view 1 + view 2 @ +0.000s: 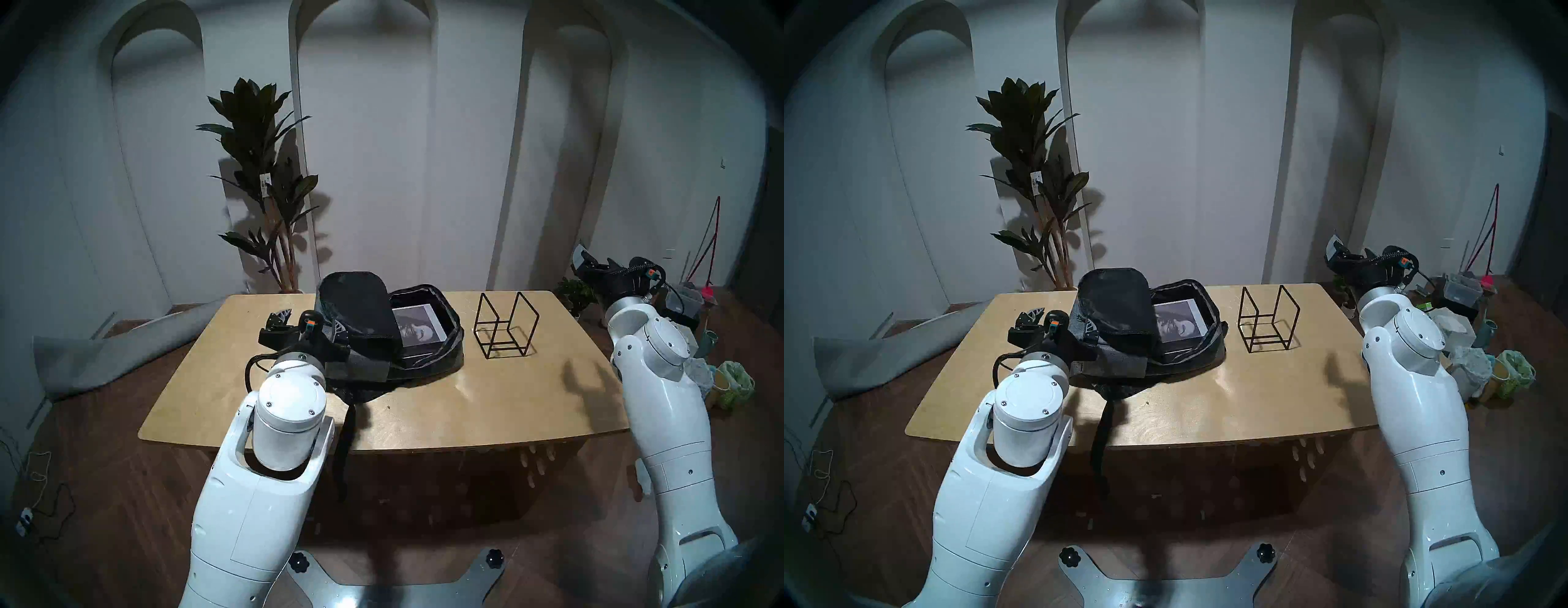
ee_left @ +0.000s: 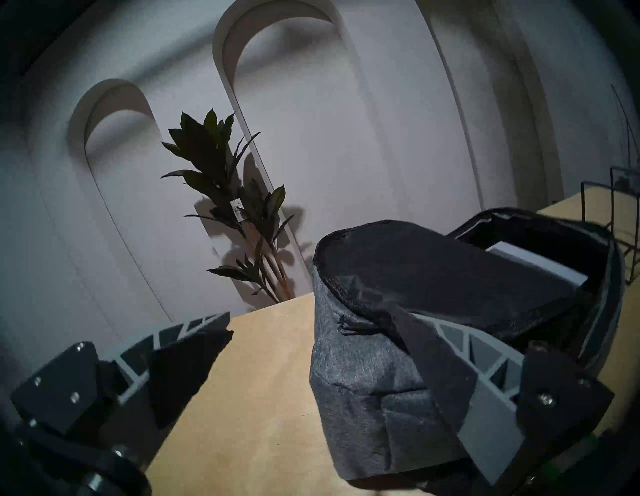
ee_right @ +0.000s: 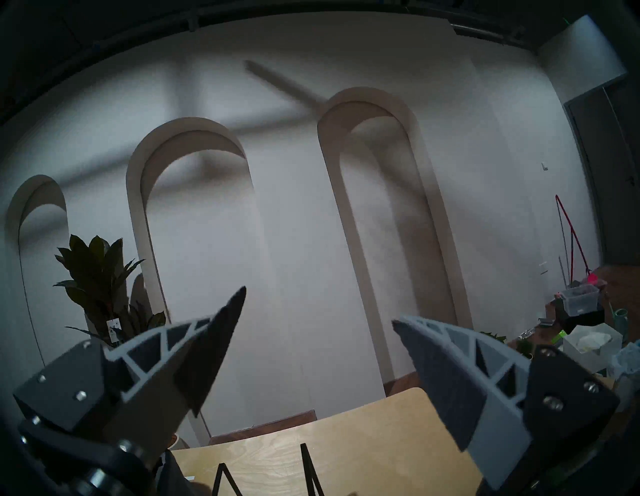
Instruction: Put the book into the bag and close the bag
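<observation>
The dark grey bag (image 1: 365,367) lies open on the wooden table (image 1: 466,403). Its black-lined flap (image 1: 356,301) stands up and curls to the left. The book (image 1: 418,327) lies flat inside, cover up, its left part hidden by the flap; a white edge shows in the left wrist view (image 2: 540,266). My left gripper (image 1: 314,319) is open at the bag's left end. Its right finger (image 2: 485,363) is short of the flap and its left finger is clear over the table. My right gripper (image 1: 589,265) is open and empty, raised beyond the table's right far corner.
A black wire-frame stand (image 1: 505,327) stands right of the bag. A black strap (image 1: 345,446) hangs over the table's front edge. A potted plant (image 1: 263,178) stands behind the table. Bags and boxes (image 1: 721,382) lie on the floor at the right.
</observation>
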